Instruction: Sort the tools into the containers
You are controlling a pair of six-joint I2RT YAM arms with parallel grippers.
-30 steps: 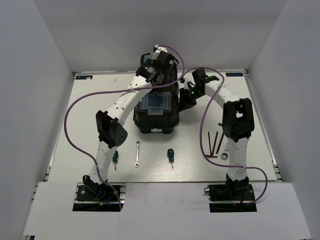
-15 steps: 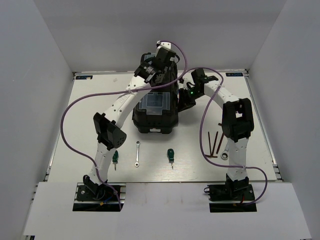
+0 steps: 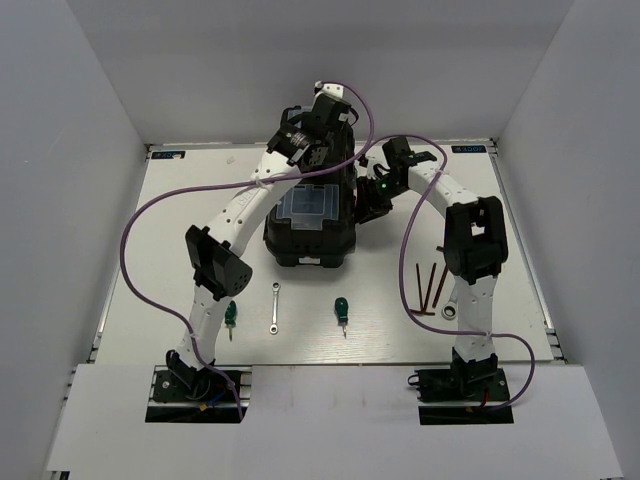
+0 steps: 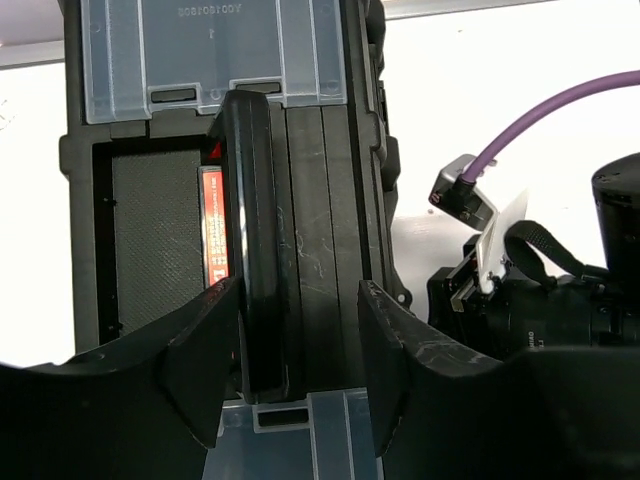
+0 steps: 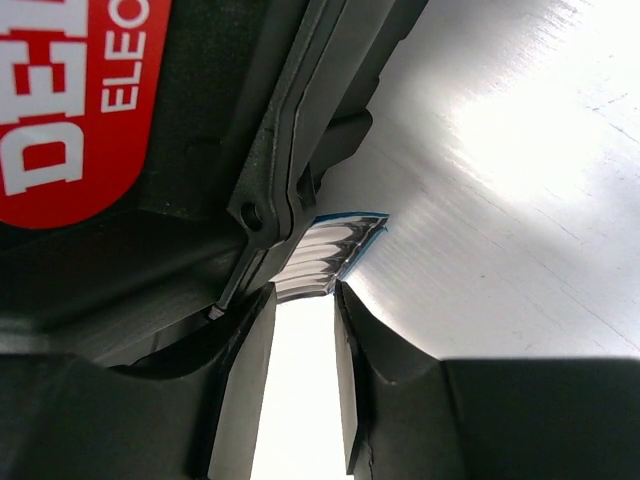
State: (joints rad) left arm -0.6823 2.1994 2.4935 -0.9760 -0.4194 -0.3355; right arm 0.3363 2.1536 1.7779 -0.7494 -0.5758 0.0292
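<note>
"Left gripper over the toolbox: how did it stand?"

"Spread, its fingers straddling the black handle on the lid, clear bins at either end of that handle. The right gripper sat low beside the toolbox's right side, jaws slightly parted, a flat, silvery-striped piece with a blue edge at their tips; whether they touched it could not be told."

"And the tools?"

"All lay on the table, nearer the arms than the toolbox: one green screwdriver, a small wrench and a second screwdriver before it, three hex keys and a larger wrench off to its right."
</note>
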